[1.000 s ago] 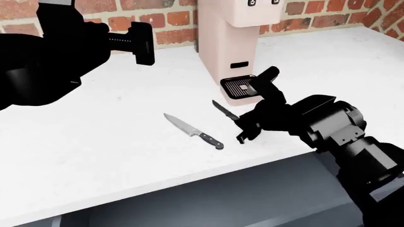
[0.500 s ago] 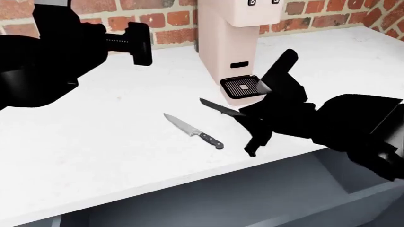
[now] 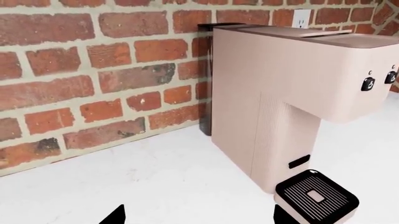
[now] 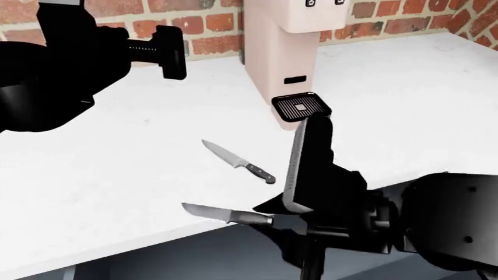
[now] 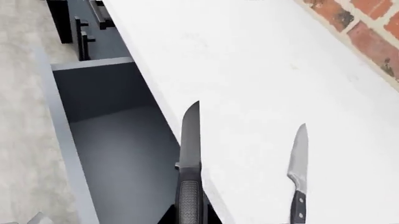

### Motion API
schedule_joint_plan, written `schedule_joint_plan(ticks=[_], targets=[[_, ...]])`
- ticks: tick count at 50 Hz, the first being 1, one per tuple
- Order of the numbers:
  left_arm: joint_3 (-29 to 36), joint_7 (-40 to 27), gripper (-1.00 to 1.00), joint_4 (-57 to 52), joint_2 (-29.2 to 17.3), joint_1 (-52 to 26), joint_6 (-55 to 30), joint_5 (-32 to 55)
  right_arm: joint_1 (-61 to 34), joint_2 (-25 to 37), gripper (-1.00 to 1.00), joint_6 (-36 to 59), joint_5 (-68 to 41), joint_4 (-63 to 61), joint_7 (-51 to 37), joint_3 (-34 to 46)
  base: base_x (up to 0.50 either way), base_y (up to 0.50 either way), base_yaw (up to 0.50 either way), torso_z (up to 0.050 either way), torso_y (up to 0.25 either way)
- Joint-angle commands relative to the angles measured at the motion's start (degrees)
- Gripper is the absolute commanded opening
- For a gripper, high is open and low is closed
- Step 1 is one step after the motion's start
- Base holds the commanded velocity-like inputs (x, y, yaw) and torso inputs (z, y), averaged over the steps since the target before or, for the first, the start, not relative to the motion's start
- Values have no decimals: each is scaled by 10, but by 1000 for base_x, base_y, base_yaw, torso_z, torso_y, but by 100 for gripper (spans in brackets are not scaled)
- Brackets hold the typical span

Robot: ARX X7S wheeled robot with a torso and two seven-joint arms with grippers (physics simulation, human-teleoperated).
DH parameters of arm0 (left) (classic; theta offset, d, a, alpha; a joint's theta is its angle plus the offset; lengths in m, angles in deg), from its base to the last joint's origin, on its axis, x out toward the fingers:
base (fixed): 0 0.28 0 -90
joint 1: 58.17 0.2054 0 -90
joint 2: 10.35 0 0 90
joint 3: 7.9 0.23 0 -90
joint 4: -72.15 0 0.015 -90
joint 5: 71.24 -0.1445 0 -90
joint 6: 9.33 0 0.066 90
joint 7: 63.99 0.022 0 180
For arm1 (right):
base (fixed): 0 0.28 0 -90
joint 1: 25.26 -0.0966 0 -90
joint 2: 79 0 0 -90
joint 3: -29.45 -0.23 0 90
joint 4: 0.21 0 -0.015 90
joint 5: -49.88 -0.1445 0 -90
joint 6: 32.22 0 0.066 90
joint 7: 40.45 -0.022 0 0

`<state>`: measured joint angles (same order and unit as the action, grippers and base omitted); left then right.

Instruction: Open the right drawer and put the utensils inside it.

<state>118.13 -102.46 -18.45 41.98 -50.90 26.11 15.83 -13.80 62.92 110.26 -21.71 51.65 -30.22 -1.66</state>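
Right gripper (image 4: 300,219) grasps the paring knife (image 4: 221,214) over the counter's front edge, not yet fully over the open right drawer (image 5: 118,154); left gripper (image 3: 196,217) released.

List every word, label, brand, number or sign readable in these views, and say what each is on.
No readable text anywhere.
Coffee machine: two dark round buttons with small pale icons, too small to make out; no brand visible.
Its dark rectangular slot: blank.
Wall outlet: no marking.
Chef's knife and the paring knife held by the right gripper: no visible stamp.
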Motion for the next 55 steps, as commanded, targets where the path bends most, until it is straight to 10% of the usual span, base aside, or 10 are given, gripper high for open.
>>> schedule_joint_plan(ticks=[1,23,51,52,55], targets=[[1,0,100,-1,-2,-1,-1,1,-30,-45,-100,35,-6,-47,-1,12,0,0,0,0,0],[3,7,100,-3,-9,10,6,-5,7,-173,-100,46,62,1,2,89,0,0,0,0,0],[5,8,100,-2,-12,14,9,-6,37,-162,-100,13,117,91,24,105,0,0,0,0,0],[5,8,100,-2,-12,14,9,-6,35,-162,100,15,112,91,26,103,0,0,0,0,0],[6,9,100,0,-11,13,10,-7,35,-163,100,15,107,96,24,99,0,0,0,0,0]])
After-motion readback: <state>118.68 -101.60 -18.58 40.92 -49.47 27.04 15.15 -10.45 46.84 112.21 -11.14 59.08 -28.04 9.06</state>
